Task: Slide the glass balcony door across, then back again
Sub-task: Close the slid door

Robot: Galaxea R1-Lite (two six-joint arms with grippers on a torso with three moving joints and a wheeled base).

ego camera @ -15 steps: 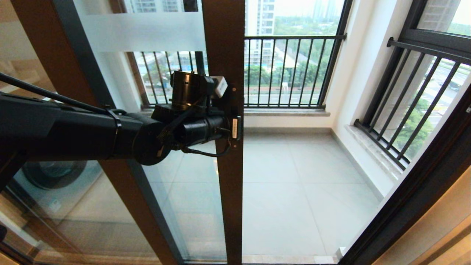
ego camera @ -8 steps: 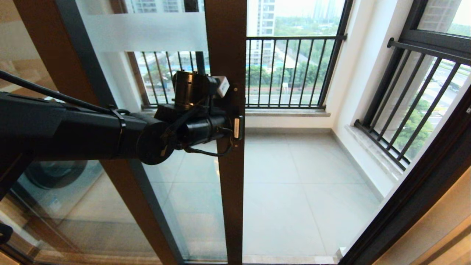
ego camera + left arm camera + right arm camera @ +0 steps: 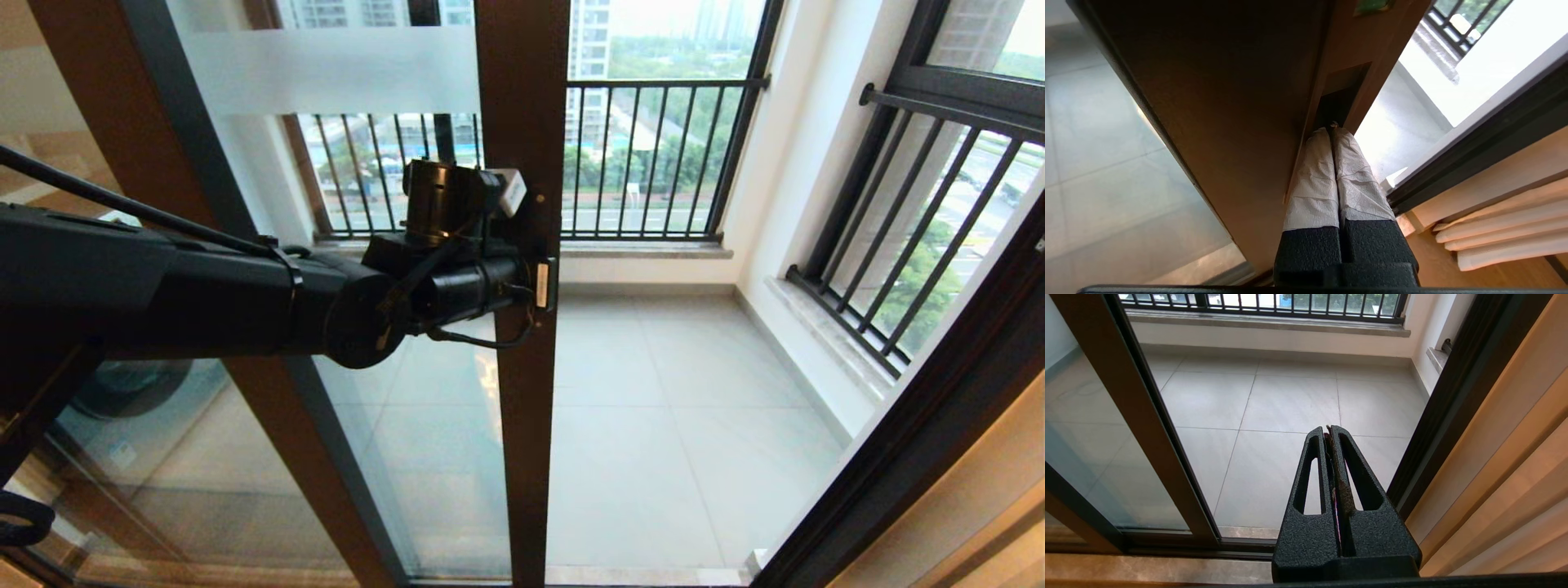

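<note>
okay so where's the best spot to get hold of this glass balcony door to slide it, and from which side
Use the recessed handle slot in the glass balcony door stile, entered straight from the room side. The stile face is flat, so the slot's walls are the only purchase. The left claw, shut, already has its tips inside it.

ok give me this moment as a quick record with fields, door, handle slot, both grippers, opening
door: glass balcony door, dark brown frame, partly across the doorway
handle slot: recessed slot in the door's stile
left gripper: left gripper shut, white-wrapped fingertips poked into the slot
right gripper: right gripper shut, parked low, touching nothing
opening: gap to the balcony floor between door and dark jamb
</note>
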